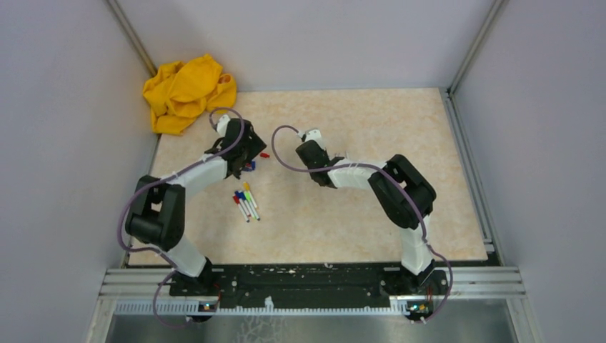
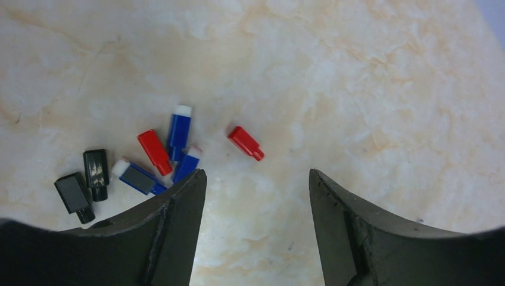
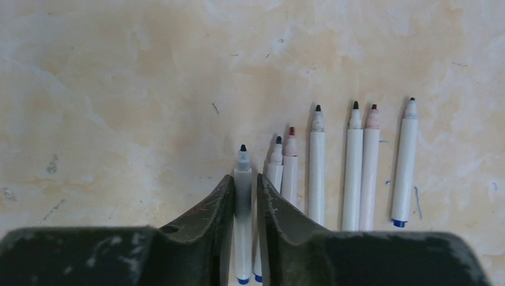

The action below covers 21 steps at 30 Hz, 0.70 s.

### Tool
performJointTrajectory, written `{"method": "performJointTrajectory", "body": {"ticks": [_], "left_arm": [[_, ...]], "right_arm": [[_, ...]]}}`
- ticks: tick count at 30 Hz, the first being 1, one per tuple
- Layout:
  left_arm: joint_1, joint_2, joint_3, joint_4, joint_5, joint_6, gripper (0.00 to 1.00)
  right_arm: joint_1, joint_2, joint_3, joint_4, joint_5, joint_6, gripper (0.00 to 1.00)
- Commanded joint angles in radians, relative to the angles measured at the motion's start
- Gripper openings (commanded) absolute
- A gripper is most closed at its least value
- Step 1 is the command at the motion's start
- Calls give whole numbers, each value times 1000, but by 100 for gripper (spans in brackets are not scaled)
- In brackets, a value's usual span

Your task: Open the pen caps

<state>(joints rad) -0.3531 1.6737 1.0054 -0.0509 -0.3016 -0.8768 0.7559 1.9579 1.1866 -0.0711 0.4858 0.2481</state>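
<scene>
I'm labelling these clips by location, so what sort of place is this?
Most likely a lab robot test cell, not a home or office: plain grey walls on an aluminium frame enclose a small tabletop, and a left arm and right arm are bolted to a rail at its near edge.

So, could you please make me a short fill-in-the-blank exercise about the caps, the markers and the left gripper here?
1. Beside two red caps and two black caps lie ___ blue caps.
2. The left gripper is ___, with nothing between its fingers.
3. In the right wrist view, ___ uncapped markers lie side by side.
Missing words: three; open; seven.
</scene>
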Motion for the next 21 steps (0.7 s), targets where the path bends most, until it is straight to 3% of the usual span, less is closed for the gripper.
{"method": "performJointTrajectory", "body": {"ticks": [1, 3, 7, 14, 21], "left_arm": [[-21, -119, -20, -3, -40, 9, 72], [-23, -162, -39, -4, -41, 8, 76], [-27, -259, -85, -20, -59, 2, 81], [-27, -517, -188, -66, -139, -1, 87], [-27, -811, -233, -167, -219, -8, 89]], "right_arm": [[-11, -13, -21, 49, 27, -59, 26], [-10, -42, -46, 97, -1, -87, 36], [1, -105, -68, 150, -47, -135, 41], [107, -172, -34, 140, -89, -198, 42], [209, -85, 127, 10, -231, -144, 42]]}}
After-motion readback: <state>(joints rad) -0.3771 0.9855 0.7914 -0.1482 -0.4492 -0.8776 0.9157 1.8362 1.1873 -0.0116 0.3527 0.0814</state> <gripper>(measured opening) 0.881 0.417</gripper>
